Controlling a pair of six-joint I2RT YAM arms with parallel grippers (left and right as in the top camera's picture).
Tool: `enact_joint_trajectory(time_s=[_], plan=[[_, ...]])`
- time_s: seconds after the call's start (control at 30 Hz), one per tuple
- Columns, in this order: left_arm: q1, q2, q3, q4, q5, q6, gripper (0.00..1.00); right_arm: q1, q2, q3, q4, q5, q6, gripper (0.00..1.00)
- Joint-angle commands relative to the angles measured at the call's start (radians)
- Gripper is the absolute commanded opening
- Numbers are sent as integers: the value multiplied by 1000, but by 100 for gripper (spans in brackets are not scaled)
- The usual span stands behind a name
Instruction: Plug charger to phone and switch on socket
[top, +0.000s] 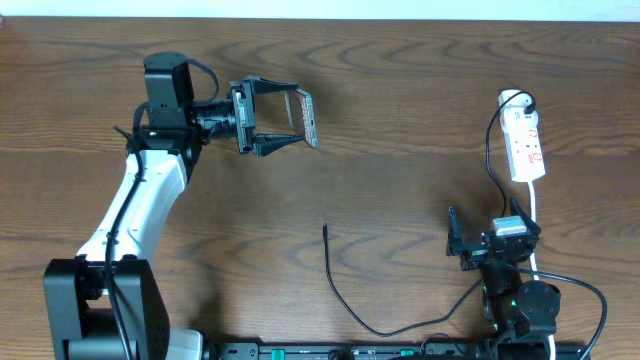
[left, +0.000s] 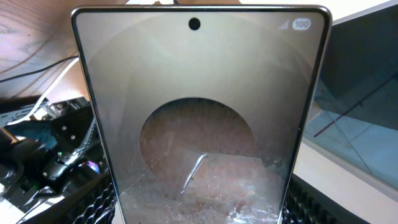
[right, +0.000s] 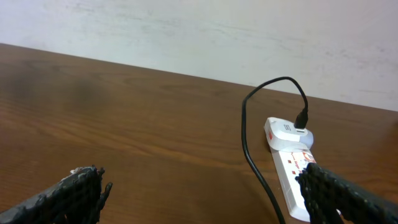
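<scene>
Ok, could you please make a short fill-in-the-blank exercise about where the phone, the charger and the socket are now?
1. The left gripper holds the ___ between its jaws.
2. The right gripper is open and holds ___.
3. The plug tip of the charger lies on the ___.
4. The socket lies nearer the ___ gripper.
Missing words: phone; nothing; table; right.

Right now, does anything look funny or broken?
The phone isn't lying flat: the left gripper holds it turned up on edge. In the left wrist view, pale streaks cross its lower part; they could be scratches or only reflections. The charger tip lies loose on the table, plugged into nothing.
</scene>
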Motion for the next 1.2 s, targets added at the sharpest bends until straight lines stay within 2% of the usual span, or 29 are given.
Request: enact_joint_trajectory(time_s=[0.0,1.17], plan=[[6,-23,21,14,68,-4,7,8,-2,-1,-4,5,-11,99],[6,-23,21,58,68,-1,7,8,-2,-1,-2,-11,-10,99]])
